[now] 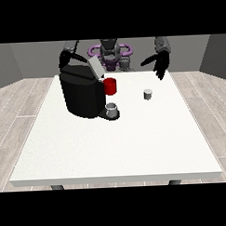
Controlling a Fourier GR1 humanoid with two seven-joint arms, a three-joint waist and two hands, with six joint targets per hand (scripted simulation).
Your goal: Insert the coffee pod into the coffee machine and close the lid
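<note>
Coffee pod [148, 94], a small pale cylinder, is sitting on the smooth white table [135, 146]; the hand at the view's right [159, 62] is hovering, fingers spread

black coffee machine [81, 95], red pod holder, grey coffee pod [148, 94], white table [111, 147]

On the table [135, 146], the coffee machine [81, 95] stands at the view's left; the coffee pod [148, 94] sits right of it, well apart.
</note>
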